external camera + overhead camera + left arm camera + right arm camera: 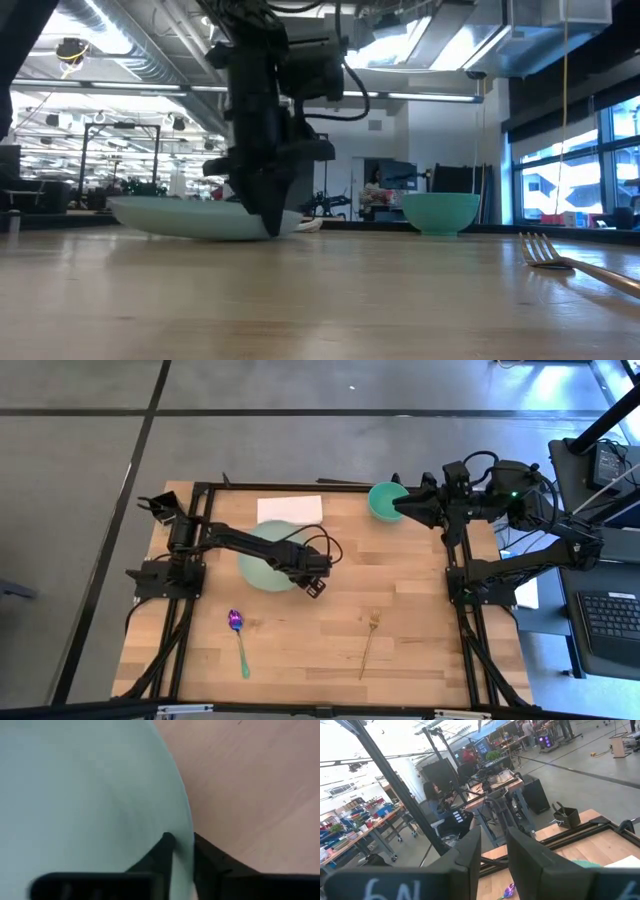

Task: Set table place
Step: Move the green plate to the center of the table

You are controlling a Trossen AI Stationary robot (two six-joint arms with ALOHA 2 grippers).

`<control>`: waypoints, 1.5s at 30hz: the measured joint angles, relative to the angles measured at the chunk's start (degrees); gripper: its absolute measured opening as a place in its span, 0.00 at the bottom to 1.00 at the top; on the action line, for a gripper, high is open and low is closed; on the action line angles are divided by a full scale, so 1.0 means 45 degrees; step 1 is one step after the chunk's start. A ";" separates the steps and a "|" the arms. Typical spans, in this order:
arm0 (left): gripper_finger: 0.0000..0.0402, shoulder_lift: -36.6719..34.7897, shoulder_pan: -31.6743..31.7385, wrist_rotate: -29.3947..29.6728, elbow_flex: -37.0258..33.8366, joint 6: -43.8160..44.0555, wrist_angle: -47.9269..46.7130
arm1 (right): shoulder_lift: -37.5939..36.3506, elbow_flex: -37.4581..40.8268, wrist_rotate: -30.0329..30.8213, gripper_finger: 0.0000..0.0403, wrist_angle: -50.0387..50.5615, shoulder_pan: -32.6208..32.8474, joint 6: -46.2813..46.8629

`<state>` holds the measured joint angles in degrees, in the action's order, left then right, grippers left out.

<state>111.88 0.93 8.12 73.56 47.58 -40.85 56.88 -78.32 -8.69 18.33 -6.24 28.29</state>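
Note:
The pale green plate lies on the table, left of its middle; it also shows in the low view. My left gripper is shut on the plate's near right rim. The teal bowl stands at the far side, also in the low view. My right gripper hovers at the bowl's right rim, raised above the table, touching nothing; its fingers stand a narrow gap apart. The spoon and gold fork lie near the front edge. My left gripper pinches the plate's rim between its two fingers, one finger over the plate's inside, the other outside it. The fingers come from above, pointing down. The plate's underside stays on the table.
A white napkin lies at the far side, partly beside the plate. The fork's tines show at the right of the low view. Black frame rails run along the table's sides. Bare wood lies between plate, spoon and fork.

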 joint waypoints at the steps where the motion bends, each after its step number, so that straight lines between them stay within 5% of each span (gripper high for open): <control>1: 0.05 -0.0080 0.0000 0.0040 0.0058 -0.0202 -0.0162 | 0.0000 0.0000 -0.0005 0.23 0.0000 0.0000 0.0000; 7: 0.01 -0.0508 -0.0171 0.0159 0.1643 -0.1393 -0.2596 | 0.0000 0.0005 -0.0004 0.23 0.0001 0.0000 -0.0024; 13: 0.01 -0.0645 -0.0680 0.1651 0.5625 -0.2908 -0.7164 | -0.0005 0.0005 0.0000 0.23 0.0005 0.0000 -0.0066; 22: 0.00 -0.0700 -0.2168 0.2646 0.9775 -0.6222 -0.9044 | -0.0005 0.0005 0.0005 0.23 0.0000 0.0000 -0.0413; 30: 0.00 -0.0539 -0.4376 0.2594 0.8950 -1.0789 -0.9063 | -0.0005 0.0005 0.0003 0.23 0.0003 0.0000 -0.0447; 37: 0.00 -0.0428 -0.5207 0.2587 0.6598 -0.9363 -0.7575 | -0.0005 0.0010 0.0000 0.23 0.0132 -0.0003 -0.0426; 45: 0.00 -0.0362 -0.5185 0.2586 0.3583 -0.7895 -0.1931 | -0.0005 0.0010 -0.0081 0.23 0.0493 0.0000 -0.0398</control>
<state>110.25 -22.40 19.76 89.69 12.05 -49.54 56.86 -78.28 -9.05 20.55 -6.24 26.50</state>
